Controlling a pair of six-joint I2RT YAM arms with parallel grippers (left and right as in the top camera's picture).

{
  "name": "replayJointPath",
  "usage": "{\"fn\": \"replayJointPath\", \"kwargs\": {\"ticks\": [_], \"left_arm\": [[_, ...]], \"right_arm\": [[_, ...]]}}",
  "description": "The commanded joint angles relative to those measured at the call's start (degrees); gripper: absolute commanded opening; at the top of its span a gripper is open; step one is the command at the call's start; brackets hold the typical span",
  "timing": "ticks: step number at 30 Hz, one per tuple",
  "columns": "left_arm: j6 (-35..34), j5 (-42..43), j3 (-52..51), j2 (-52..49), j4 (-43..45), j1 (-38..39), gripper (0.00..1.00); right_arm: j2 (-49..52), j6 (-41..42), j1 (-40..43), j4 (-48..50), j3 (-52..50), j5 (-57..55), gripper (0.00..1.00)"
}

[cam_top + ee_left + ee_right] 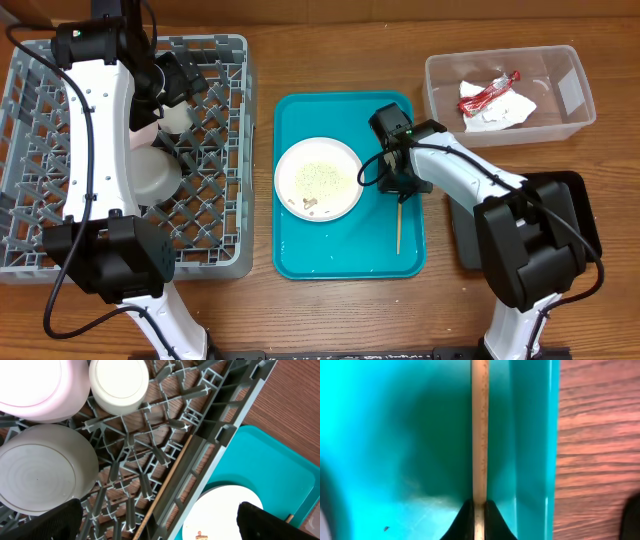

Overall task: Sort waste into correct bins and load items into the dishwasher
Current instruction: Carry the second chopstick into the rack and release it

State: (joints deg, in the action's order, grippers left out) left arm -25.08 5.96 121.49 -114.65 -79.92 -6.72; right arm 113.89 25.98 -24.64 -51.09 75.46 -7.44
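The right gripper [479, 510] has its jaws clamped on a thin wooden chopstick [479, 430] near the right rim of the flat teal serving tray [395, 435], beside the round pale plate [295, 165]. The left gripper [160, 522] hangs above the grey plastic lattice dish rack [227, 420], jaws wide apart and empty.

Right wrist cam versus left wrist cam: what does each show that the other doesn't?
Only the right wrist: the right gripper shut on a chopstick lying on the teal tray near its rim. Only the left wrist: the dish rack holding a pale pink bowl, a grey bowl and a white cup, all bottom up, a second chopstick on its lattice, and part of the plate. Both: the teal tray and the wooden table.
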Motion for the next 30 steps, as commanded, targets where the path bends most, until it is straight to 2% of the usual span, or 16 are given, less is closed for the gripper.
{"fn": "replayJointPath", "kwargs": {"ticks": [1, 8, 12, 16, 19, 30], "left_arm": [[1.1, -0.4, 0.5, 1.5, 0.1, 0.4, 1.0], [1.1, -0.4, 0.5, 1.5, 0.1, 0.4, 1.0], [1.1, -0.4, 0.5, 1.5, 0.1, 0.4, 1.0], [1.1, -0.4, 0.5, 1.5, 0.1, 0.4, 1.0], [1.1, -0.4, 0.5, 1.5, 0.1, 0.4, 1.0], [1.1, -0.4, 0.5, 1.5, 0.1, 0.4, 1.0]], "right_arm": [[2.6, 2.4, 0.3, -2.0, 2.8, 4.8, 0.04], [2.4, 2.5, 0.3, -11.0, 18.3, 6.7, 0.04], [2.4, 0.4, 0.3, -12.0, 29.1, 17.4, 0.04], [2.4, -0.9, -0.1, -4.6, 33.9, 32.9, 0.04], [2.6, 1.4, -1.3, 3.2, 33.8, 41.3, 0.04], [8.0, 13.4, -11.5, 17.5, 33.6, 43.8, 0.04]]}}
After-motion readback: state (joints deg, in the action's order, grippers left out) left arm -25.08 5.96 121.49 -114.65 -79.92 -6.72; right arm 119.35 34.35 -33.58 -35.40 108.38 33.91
